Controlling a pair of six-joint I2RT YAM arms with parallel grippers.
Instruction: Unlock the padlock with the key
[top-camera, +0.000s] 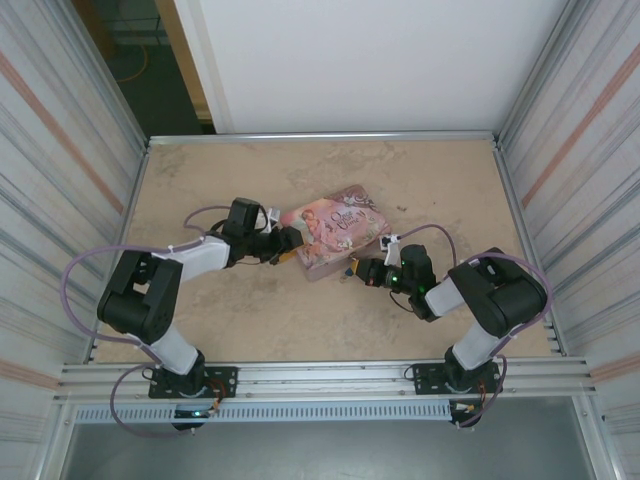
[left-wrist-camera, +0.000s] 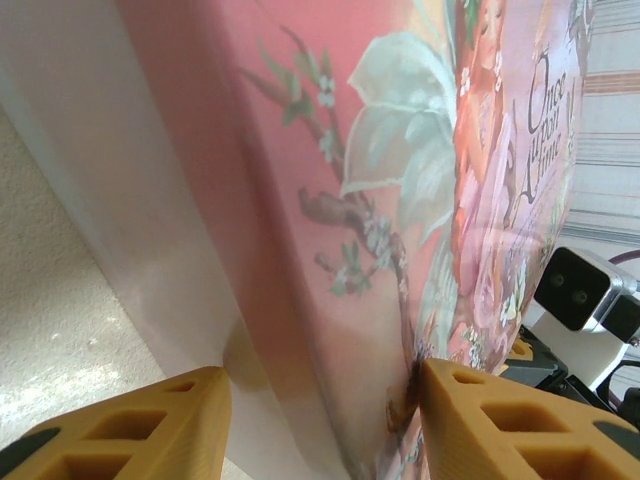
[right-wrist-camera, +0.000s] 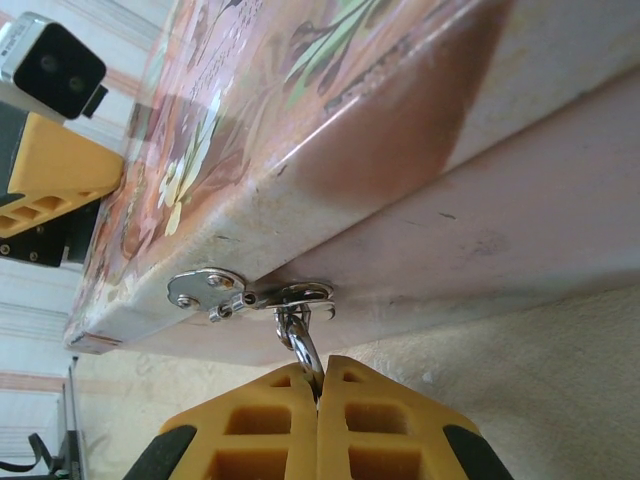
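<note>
From where I stand, the two arms have split the job around the pink tin (top-camera: 335, 235), which lies flat near the middle of the tabletop (top-camera: 250, 170). The left hand (left-wrist-camera: 325, 388) straddles the tin's left edge, one orange finger against the illustrated lid and the other low against the pale side wall. It looks clamped across the tin, and I take that as bracing, so the box cannot slide or twist while the other arm works at the lock. The right hand (right-wrist-camera: 320, 370) has its fingers pressed fully together at the tin's near edge, right below the small metal hasp (right-wrist-camera: 250, 295). Pinched in the seam between its tips is the silvery loop of the padlock (right-wrist-camera: 300, 345), which hangs through the hasp's ring. The bluish body is just visible from above, beside the fingertips. The key I cannot make out at all, so I cannot say whether it is in the keyhole or somewhere else on the tabletop. Holding the loop this tightly keeps the tiny lock from swinging on the hasp. My guess is that the work is at the fiddly stage of lining up or turning. The main risk is the small lock slipping out of the pinch, or the tin shifting under the pull.
</note>
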